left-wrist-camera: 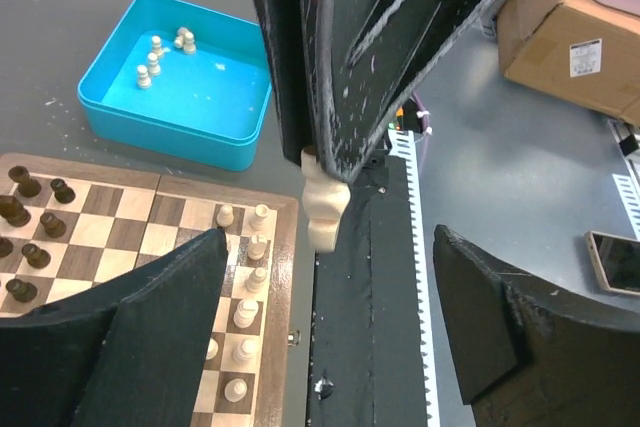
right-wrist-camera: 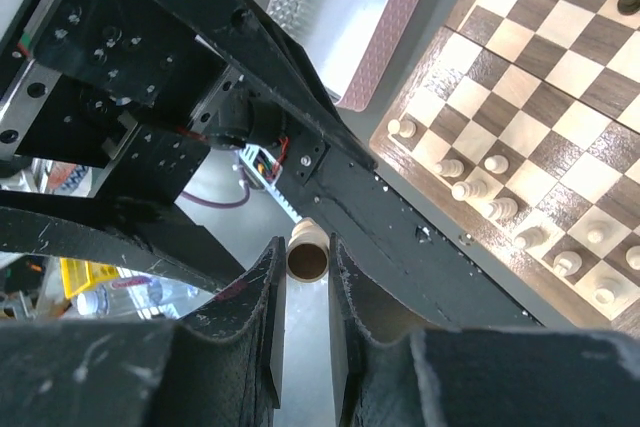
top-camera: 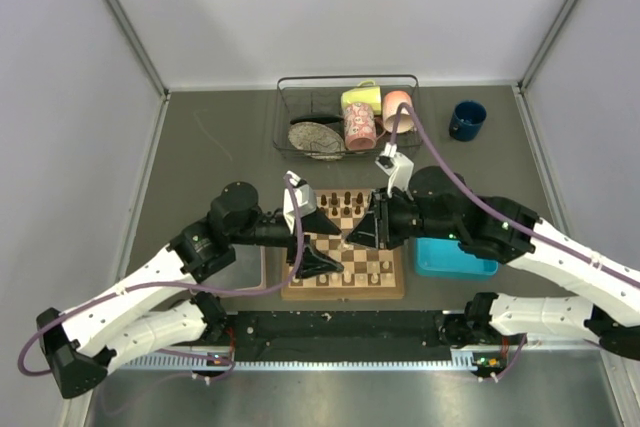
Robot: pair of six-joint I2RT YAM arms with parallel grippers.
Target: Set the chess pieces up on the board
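As the right gripper (right-wrist-camera: 305, 265) pinches a cream piece (right-wrist-camera: 307, 253) mid-frame, the left gripper (left-wrist-camera: 328, 247) gapes; board (right-wrist-camera: 560, 137) placement likely follows.

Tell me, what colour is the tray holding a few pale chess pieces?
The tray is bright blue, clearest in the left wrist view.

A lab: panelled booth walls (top-camera: 60, 147) around a robot table (top-camera: 220, 147).

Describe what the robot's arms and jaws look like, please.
The left arm and right arm have white shells and black joints. A purple cable loops along each. Their jaws are black and wedge-shaped, scuffed with pale scratches.
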